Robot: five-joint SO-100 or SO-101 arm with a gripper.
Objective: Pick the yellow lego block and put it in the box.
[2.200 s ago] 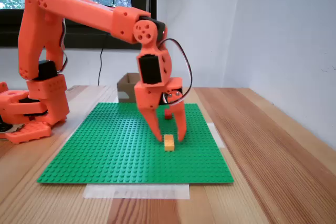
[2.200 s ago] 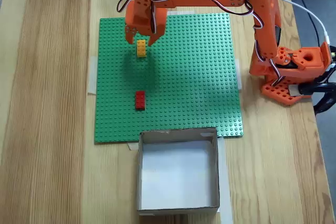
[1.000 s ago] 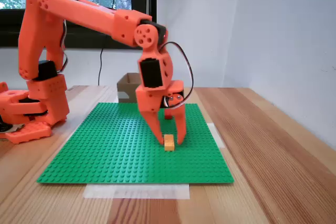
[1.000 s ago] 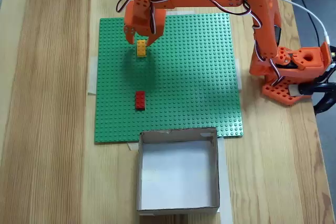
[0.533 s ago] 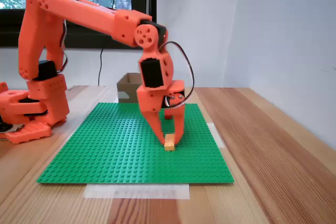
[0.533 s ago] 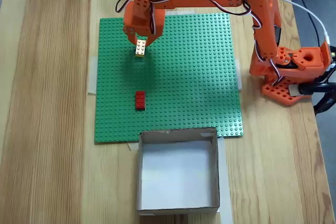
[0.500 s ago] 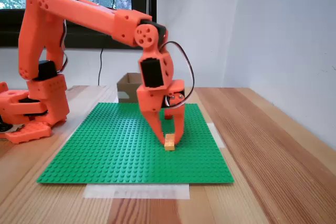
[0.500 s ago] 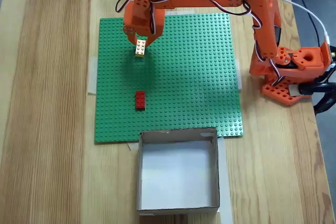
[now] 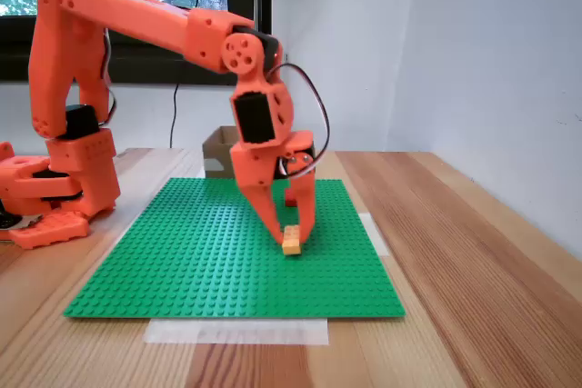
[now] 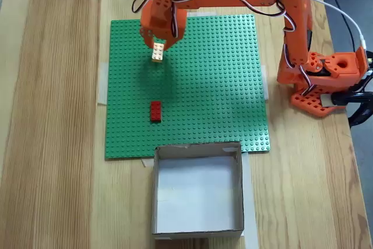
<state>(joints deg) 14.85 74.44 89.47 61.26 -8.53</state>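
While the orange arm reaches out over the green baseplate [image 10: 204, 86], its gripper [image 9: 291, 235] points downward with both fingers closed onto the yellow lego block [image 9: 291, 243], which sits pinched between the fingertips. In the fixed view from above, the gripper [image 10: 157, 48] and the yellow lego block [image 10: 157, 55] lie near the baseplate's top-left corner, with the block's studs facing the camera. In the low fixed view, the block appears level with or just above the baseplate [image 9: 182, 261] surface; whether it touches the studs cannot be told. The red brick [image 10: 155, 111] rests on the baseplate, well apart from the gripper, nearer the bottom edge as seen from above. The box [image 10: 198, 151] stands open on the wooden worktop [image 10: 52, 144], its rim just beside the baseplate's bottom edge. In the low fixed view, the box [image 9: 218, 147] shows behind the arm, beyond the baseplate's far edge. The arm's base [image 10: 326, 80] sits on the worktop beside the baseplate's right edge.
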